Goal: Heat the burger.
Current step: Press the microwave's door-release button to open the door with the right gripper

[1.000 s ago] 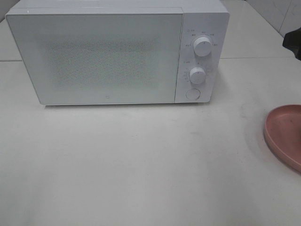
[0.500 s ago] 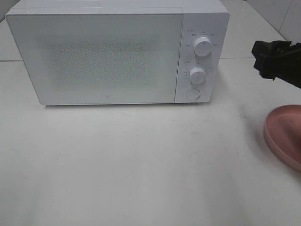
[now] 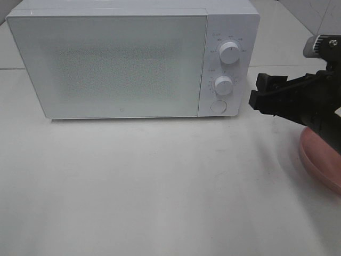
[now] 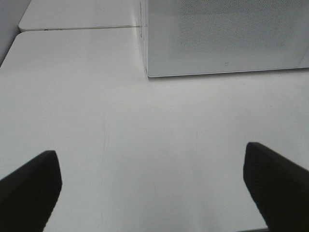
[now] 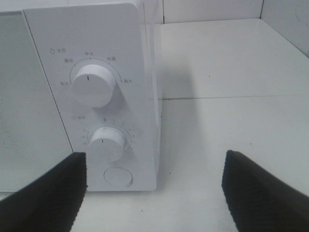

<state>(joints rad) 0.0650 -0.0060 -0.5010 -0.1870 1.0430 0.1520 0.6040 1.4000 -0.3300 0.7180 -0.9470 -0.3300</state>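
Lately swung the right end effector [image 3: 259, 92] in from the side to just beside the microwave [image 3: 117, 64] panel, splayed wide and empty: probably reaching for the controls. Counted one counter [image 3: 160, 186], one shut microwave, one plate [image 3: 319, 160], a left end effector [image 4: 150, 157] likewise splayed, two knobs [image 3: 229, 52], one button [image 3: 218, 106]. Saw no burger anywhere; perhaps inside.

Kitchen-like tabletop, white microwave [image 3: 133, 61], pink plate [image 3: 322, 157]

The right tool [image 5: 154, 162], jaws wide apart, faces the microwave [image 5: 140, 58]: upper knob [image 5: 93, 85], lower knob [image 5: 107, 143], seemingly a button [image 5: 118, 177].
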